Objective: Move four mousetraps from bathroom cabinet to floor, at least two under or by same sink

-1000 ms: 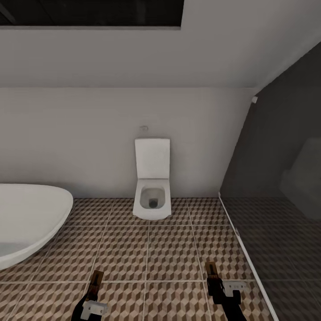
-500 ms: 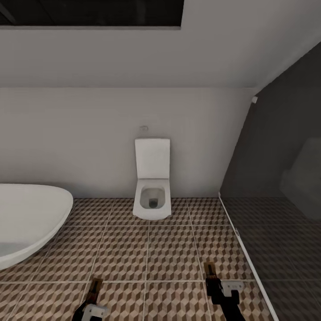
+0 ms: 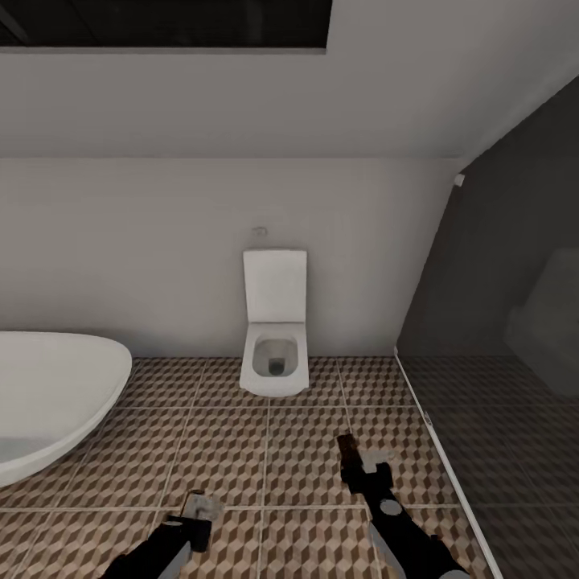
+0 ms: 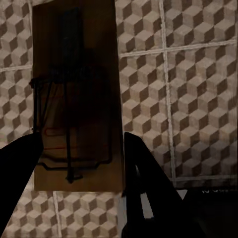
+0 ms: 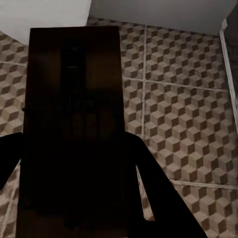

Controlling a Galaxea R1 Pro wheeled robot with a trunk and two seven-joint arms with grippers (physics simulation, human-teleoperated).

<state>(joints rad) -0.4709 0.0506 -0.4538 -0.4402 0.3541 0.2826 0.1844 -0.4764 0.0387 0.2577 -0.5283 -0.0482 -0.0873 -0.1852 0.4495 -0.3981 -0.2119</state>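
Each arm carries one mousetrap. In the left wrist view a brown mousetrap (image 4: 77, 94) sits flat between the two dark fingers (image 4: 148, 191), which are clamped on its long edges, wire and red mark facing the camera and the cube-patterned bathroom floor (image 4: 193, 99) beyond it. In the right wrist view a second mousetrap (image 5: 74, 129), dark in shadow, is pinched the same way between that arm's fingers (image 5: 153, 188). Gripping by the edges probably keeps the wire clear. From the head camera the left gripper (image 3: 199, 515) and right gripper (image 3: 354, 458) hang low over the tiles, with a toilet (image 3: 275, 338) ahead, a white tub (image 3: 56, 394) beyond the left fingers and a glass screen (image 3: 498, 338) beyond the right. No sink is in sight, so a drop spot likely needs finding.
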